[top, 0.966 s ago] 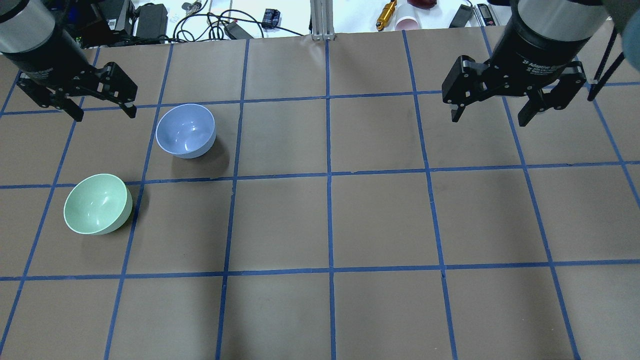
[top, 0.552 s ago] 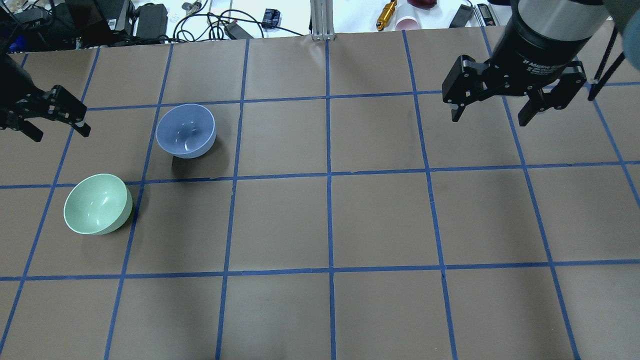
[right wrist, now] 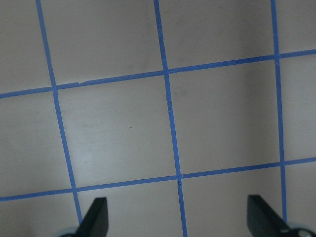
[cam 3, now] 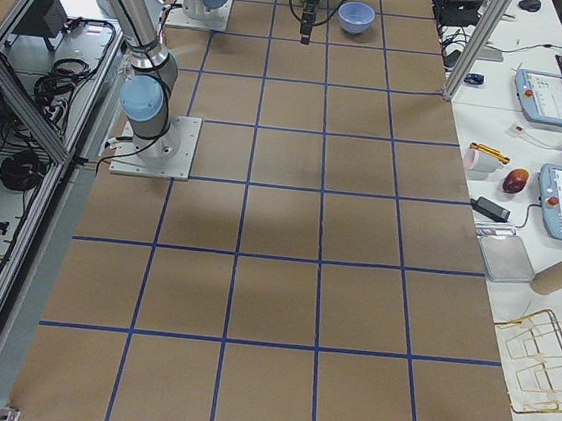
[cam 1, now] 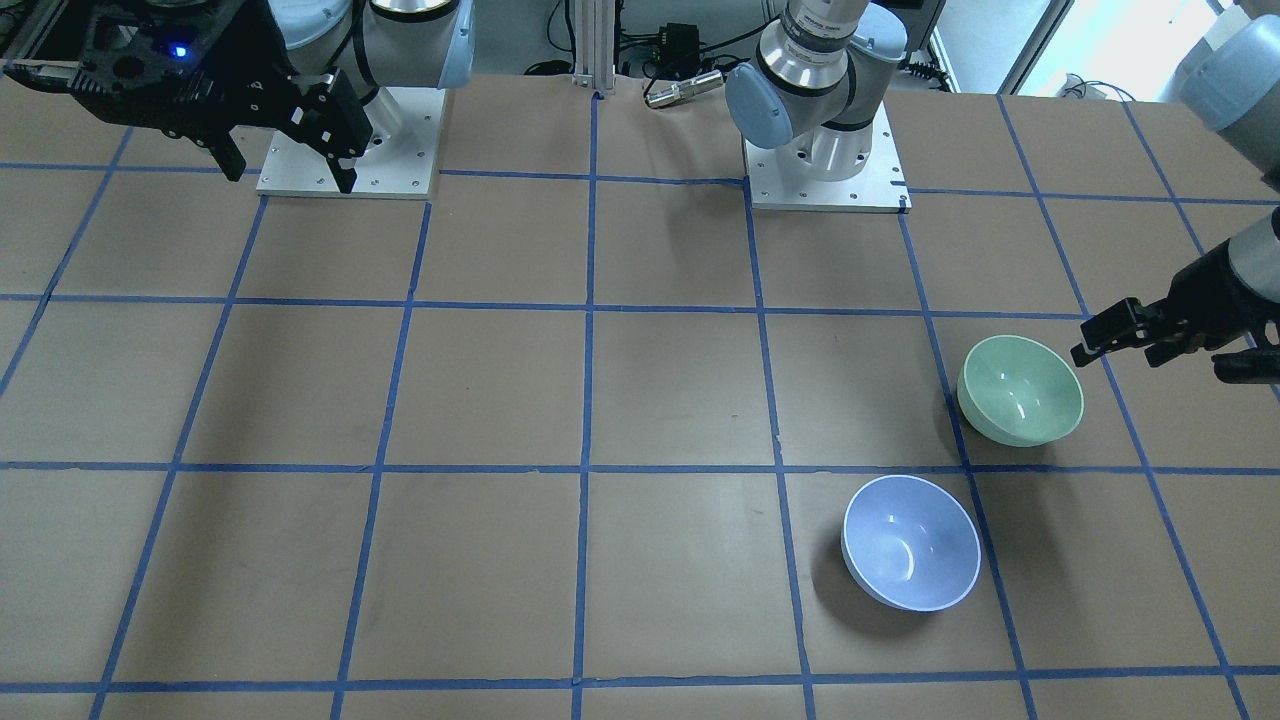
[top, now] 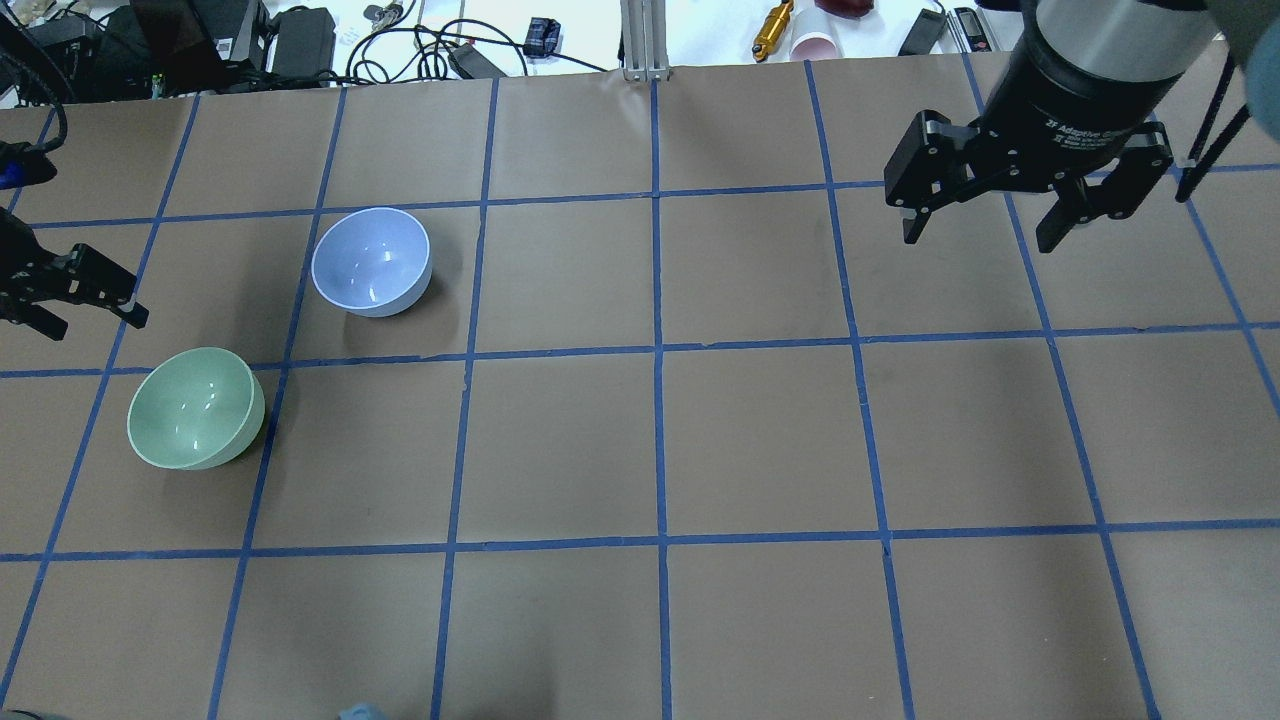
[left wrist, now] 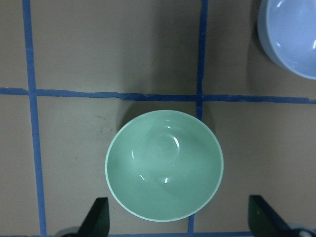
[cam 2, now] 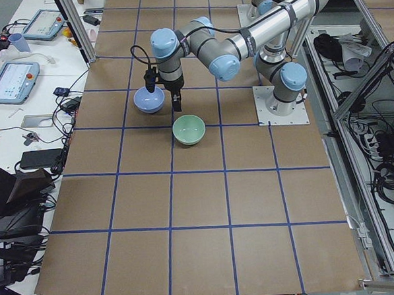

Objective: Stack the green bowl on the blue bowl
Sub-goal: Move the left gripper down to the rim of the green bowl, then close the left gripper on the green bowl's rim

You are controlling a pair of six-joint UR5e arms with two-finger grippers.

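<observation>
A: Why does the left gripper (top: 97, 326) hang at the left edge of the overhead view?

B: Probably to line up a grasp. Its wrist camera looks straight down into the green bowl (top: 195, 408), which sits upright at lower left. The jaws are spread wide and hold nothing, with the bowl's near rim still below them.

A: And the blue bowl (top: 371, 261)?

B: It is upright on the tabletop (top: 760, 440), up and to the right of the green bowl, apart from it and ready to receive it.

A: Anything in the way?

B: Only flat tape lines (top: 380, 357) lie between the bowls. The right gripper (top: 977, 240) hangs at upper right, well apart, jaws wide and empty. Cables (top: 420, 45) lie beyond the top edge.
</observation>
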